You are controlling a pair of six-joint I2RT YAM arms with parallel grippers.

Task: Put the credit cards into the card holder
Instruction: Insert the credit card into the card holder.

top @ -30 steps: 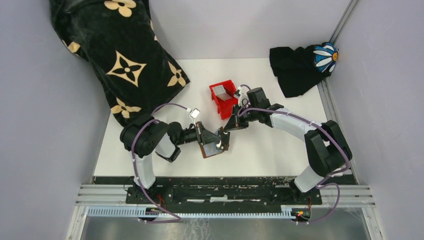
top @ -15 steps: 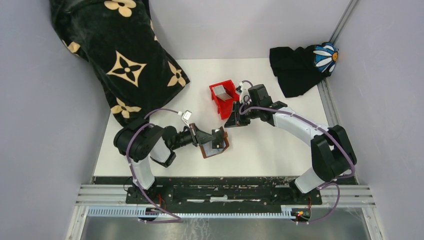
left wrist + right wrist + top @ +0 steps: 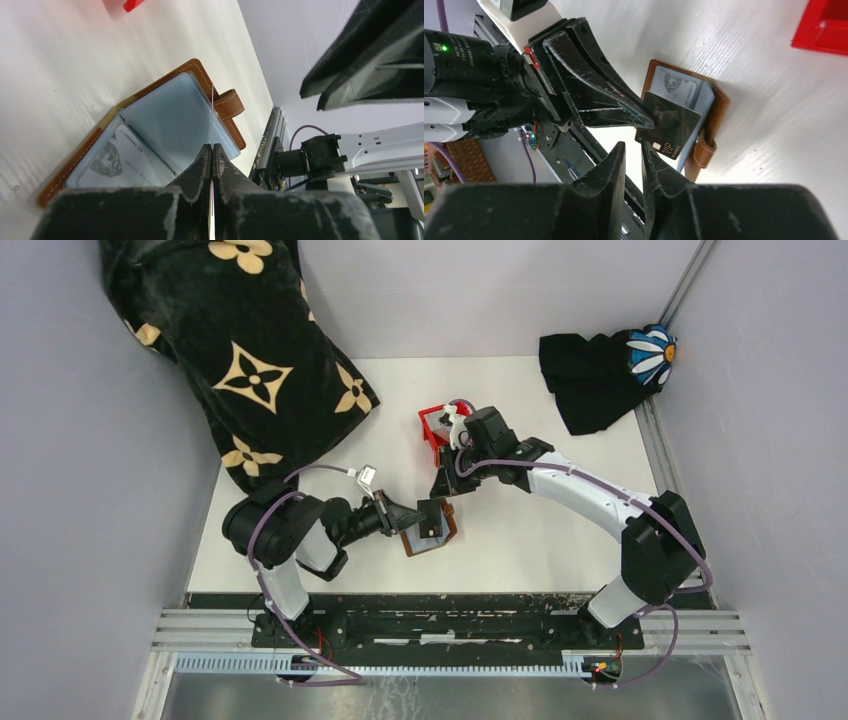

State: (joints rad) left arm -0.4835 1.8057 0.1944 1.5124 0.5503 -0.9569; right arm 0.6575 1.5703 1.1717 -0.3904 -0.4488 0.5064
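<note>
— Where is the card holder [image 3: 719, 100] at this moment?

— It lies open on the white desk [image 3: 774, 125], near the red bin [image 3: 824, 25]. Its light blue sleeves face up, and the snap tab [image 3: 703, 150] hangs out at one side.

— And the cards?

— One silvery card [image 3: 674, 85] sits in a sleeve pocket of the holder. A dark card [image 3: 669, 129] is over the open sleeves, held roughly flat. The left claw [image 3: 212, 147] is clenched on it and grasps it by one side. If the card touches the sleeves, I cannot tell.

— What about the other arm?

— The right claw [image 3: 632, 148] is released. Its fingers stand a little apart and there is nothing between them. It hovers just beside the dark card, between the red bin and the holder.
</note>
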